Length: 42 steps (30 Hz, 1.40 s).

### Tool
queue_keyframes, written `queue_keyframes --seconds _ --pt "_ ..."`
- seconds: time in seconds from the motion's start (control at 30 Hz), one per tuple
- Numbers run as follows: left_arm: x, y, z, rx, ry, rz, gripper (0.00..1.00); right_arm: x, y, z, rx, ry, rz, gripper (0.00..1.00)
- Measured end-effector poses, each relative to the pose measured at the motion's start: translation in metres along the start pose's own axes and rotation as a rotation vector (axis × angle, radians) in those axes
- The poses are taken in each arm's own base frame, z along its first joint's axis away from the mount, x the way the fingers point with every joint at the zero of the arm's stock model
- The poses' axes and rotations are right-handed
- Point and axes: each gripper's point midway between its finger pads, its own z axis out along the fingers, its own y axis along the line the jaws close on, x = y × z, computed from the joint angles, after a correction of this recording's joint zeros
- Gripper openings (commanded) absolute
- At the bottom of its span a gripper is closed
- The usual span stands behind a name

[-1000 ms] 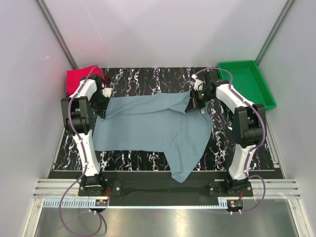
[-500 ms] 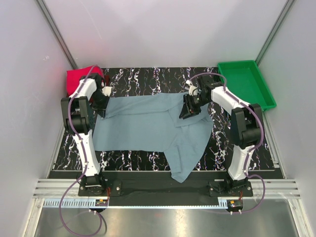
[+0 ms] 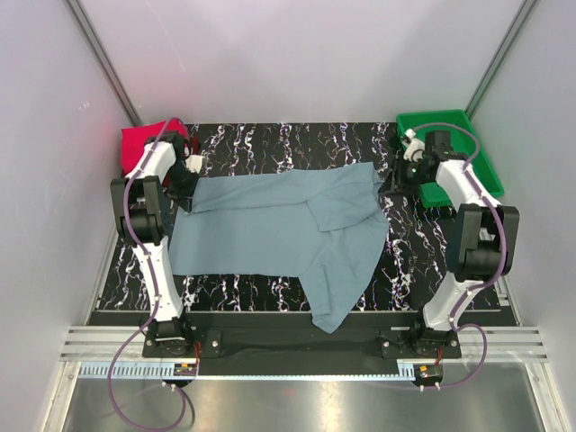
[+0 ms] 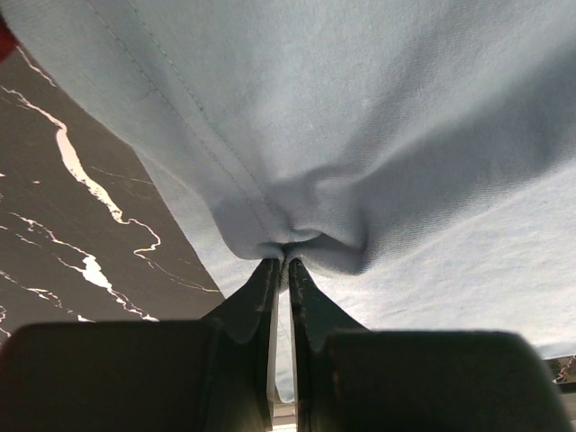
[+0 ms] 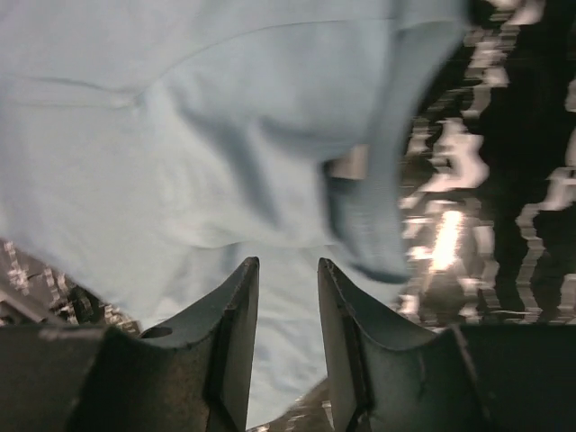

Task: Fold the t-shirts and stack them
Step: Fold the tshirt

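While your left gripper [image 4: 281,261] pinches the grey-blue t-shirt [image 3: 270,220] at far left, your right gripper [image 5: 286,270] (jaws parted, empty) hangs far right.

Black, white-veined tabletop [image 3: 270,144]. Grey-blue t-shirt [image 3: 261,225] spread across its middle, one portion overhanging the near edge. Folded magenta-pink shirt [image 3: 144,142] at far left corner; green tray [image 3: 432,117] far right.

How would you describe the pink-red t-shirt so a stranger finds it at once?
Look at the black marbled table. In its far left corner lies the pink-red t-shirt. Unlike the grey-blue t-shirt spread across the middle, it is a small, bright bundle.
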Motion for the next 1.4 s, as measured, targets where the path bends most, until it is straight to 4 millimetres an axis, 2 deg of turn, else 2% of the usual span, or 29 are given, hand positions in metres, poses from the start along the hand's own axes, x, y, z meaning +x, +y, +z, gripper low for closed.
queue_keyframes --seconds 0.1,0.17,0.3,0.5,0.63,0.7,0.77,0.8,0.83,0.9,1.0,1.13,1.3,1.4 --pt "0.002 0.000 0.001 0.002 0.007 -0.001 0.09 0.004 -0.032 0.006 0.022 0.005 0.012 0.41" --pt "0.003 -0.001 0.002 0.002 0.009 -0.001 0.09 0.012 -0.039 0.014 0.012 0.033 -0.001 0.42" --pt "0.003 -0.001 0.002 0.002 0.011 -0.001 0.09 0.020 -0.038 0.027 -0.057 0.064 -0.030 0.46" --pt "0.010 -0.001 0.007 0.001 0.034 -0.002 0.09 0.019 -0.030 0.030 -0.142 0.055 -0.052 0.50" --pt "0.013 -0.001 0.009 0.003 0.042 -0.003 0.09 0.020 -0.031 0.039 -0.176 0.059 -0.045 0.50" --pt "0.013 -0.002 0.009 0.002 0.042 -0.001 0.09 0.023 -0.034 0.047 -0.192 0.071 -0.034 0.43" --pt "0.012 -0.002 0.009 0.000 0.042 0.000 0.09 0.026 -0.037 0.055 -0.211 0.087 -0.023 0.23" --pt "0.012 -0.002 0.009 0.000 0.042 0.000 0.09 0.027 -0.038 0.059 -0.220 0.095 -0.020 0.07" --pt "0.013 -0.002 0.009 -0.001 0.043 0.001 0.09 0.030 -0.038 0.062 -0.234 0.105 -0.012 0.01" --pt "0.012 -0.002 0.009 -0.002 0.043 0.001 0.09 0.032 -0.037 0.063 -0.246 0.114 -0.003 0.00" --pt "0.012 -0.002 0.009 -0.003 0.043 0.001 0.09 0.028 -0.031 0.059 -0.270 0.116 0.004 0.00" --pt "0.012 -0.002 0.009 -0.003 0.043 0.001 0.09 0.014 -0.016 0.047 -0.312 0.102 0.017 0.00" --pt "0.012 -0.002 0.009 -0.001 0.041 0.001 0.09 -0.002 0.015 0.016 -0.376 0.069 0.061 0.00" --pt "0.010 -0.002 0.007 0.001 0.033 0.001 0.09 -0.005 0.029 0.000 -0.392 0.059 0.089 0.00"
